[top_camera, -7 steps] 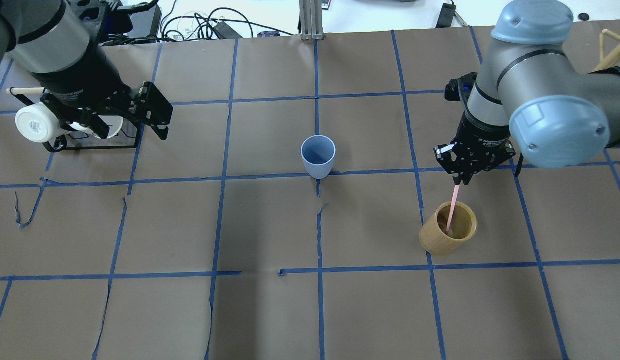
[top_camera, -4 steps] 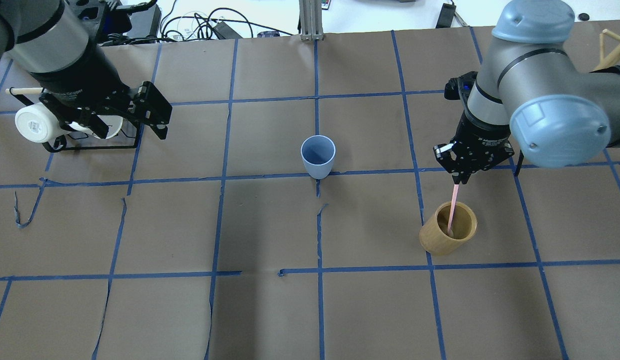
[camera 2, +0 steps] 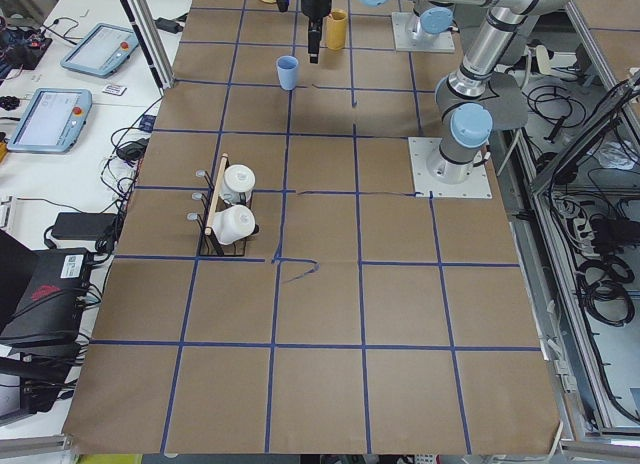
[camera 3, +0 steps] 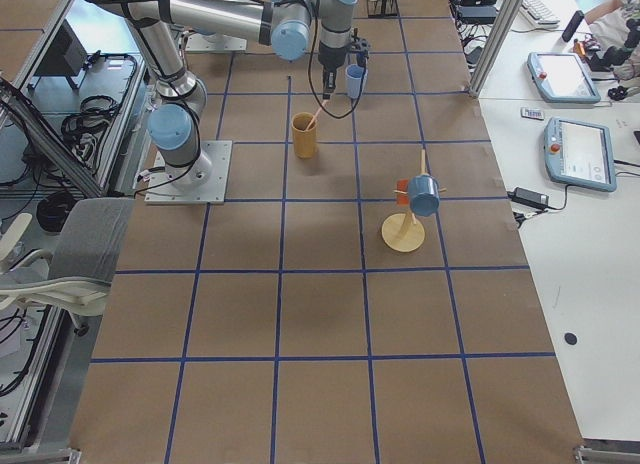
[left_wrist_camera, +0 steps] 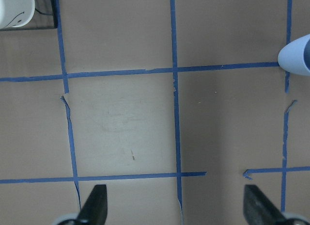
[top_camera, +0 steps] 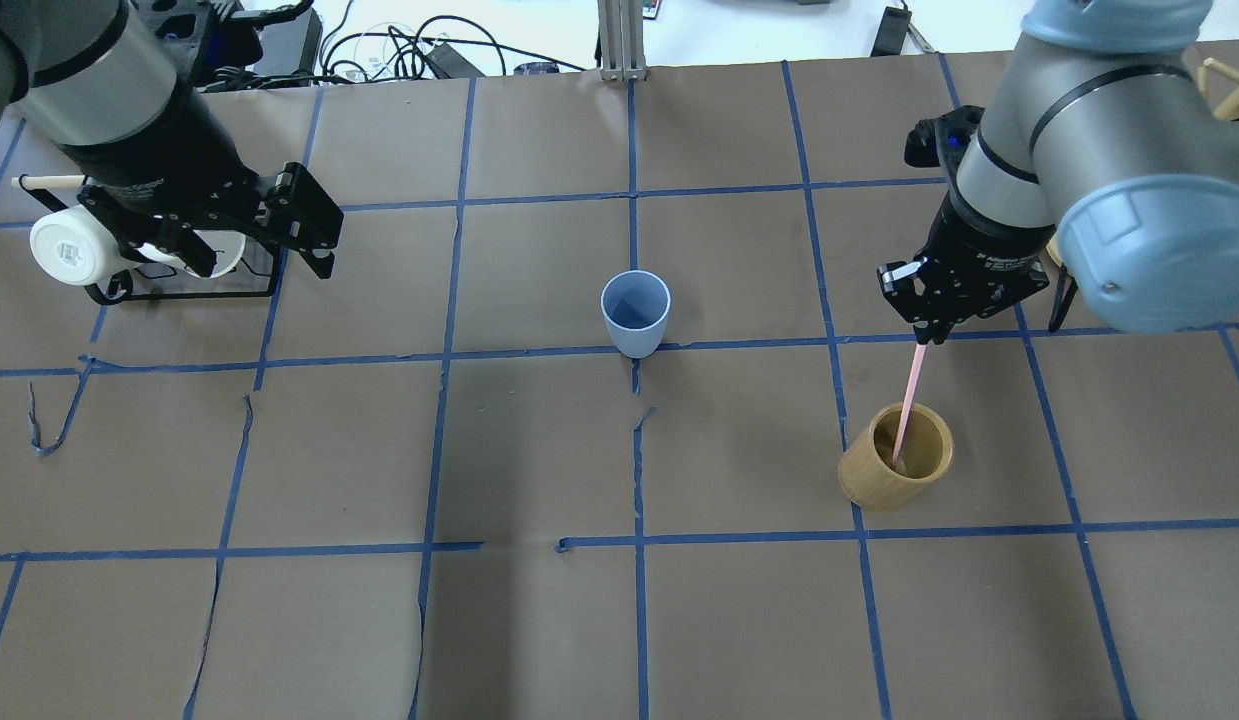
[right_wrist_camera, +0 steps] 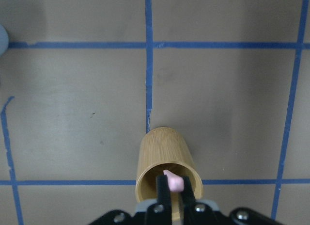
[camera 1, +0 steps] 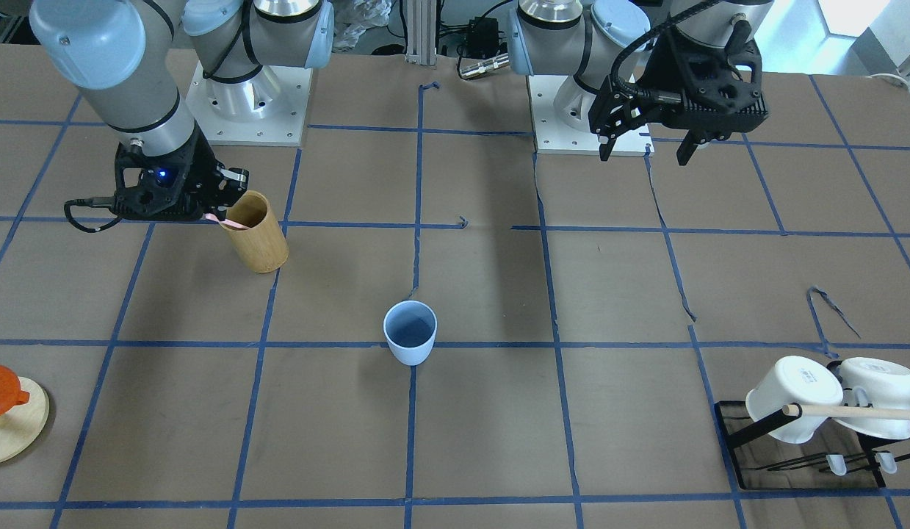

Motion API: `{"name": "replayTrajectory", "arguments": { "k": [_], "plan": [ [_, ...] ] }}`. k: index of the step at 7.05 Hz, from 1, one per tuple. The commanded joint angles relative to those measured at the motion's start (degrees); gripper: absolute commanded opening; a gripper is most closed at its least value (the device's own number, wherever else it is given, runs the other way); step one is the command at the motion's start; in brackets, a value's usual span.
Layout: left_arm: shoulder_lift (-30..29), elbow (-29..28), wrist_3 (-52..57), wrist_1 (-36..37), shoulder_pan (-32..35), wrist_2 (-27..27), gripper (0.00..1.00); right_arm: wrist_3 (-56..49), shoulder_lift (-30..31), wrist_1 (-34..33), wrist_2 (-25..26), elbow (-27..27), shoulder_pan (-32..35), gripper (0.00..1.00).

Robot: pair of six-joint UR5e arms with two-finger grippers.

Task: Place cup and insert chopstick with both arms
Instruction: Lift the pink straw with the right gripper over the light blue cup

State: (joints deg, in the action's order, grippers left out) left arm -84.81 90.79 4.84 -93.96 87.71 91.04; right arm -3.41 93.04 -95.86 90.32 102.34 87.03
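Observation:
The light-blue cup (top_camera: pixel 635 312) (camera 1: pixel 410 332) stands upright and empty near the table's middle, on a blue tape line. My right gripper (top_camera: pixel 924 338) (right_wrist_camera: pixel 173 188) is shut on the top of the pale-pink chopstick (top_camera: pixel 911 395) (right_wrist_camera: pixel 173 181). The stick hangs down at a slant, its lower end inside the tan bamboo cylinder (top_camera: pixel 897 455) (camera 1: pixel 256 231). My left gripper (top_camera: pixel 264 262) (left_wrist_camera: pixel 177 205) hangs open and empty above the table at the far left. The cup (left_wrist_camera: pixel 296 53) sits at the right edge of its wrist view.
A black rack with white mugs (top_camera: pixel 74 245) (camera 1: pixel 814 400) and a wooden dowel stands by the left arm. A round wooden stand (camera 1: pixel 6 433) with an orange item sits past the right arm. Cables lie beyond the far table edge.
My right gripper has risen and drawn back a little, pulling the chopstick further out of the bamboo cylinder. The left arm and the cup have not moved.

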Motion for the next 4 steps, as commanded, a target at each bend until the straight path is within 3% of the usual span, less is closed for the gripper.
{"name": "replayTrajectory", "arguments": {
  "k": [1,2,4],
  "plan": [
    [0.00,0.00,0.08,0.00,0.00,-0.07,1.00,0.68,-0.04,8.45,-1.64,-12.88,0.07,0.00],
    [0.00,0.00,0.08,0.00,0.00,-0.07,1.00,0.77,-0.23,8.85,-1.99,-18.26,0.16,0.00],
    [0.00,0.00,0.08,0.00,0.00,-0.07,1.00,5.82,-1.10,3.45,-4.35,-18.06,5.66,0.00]
  ]
}}
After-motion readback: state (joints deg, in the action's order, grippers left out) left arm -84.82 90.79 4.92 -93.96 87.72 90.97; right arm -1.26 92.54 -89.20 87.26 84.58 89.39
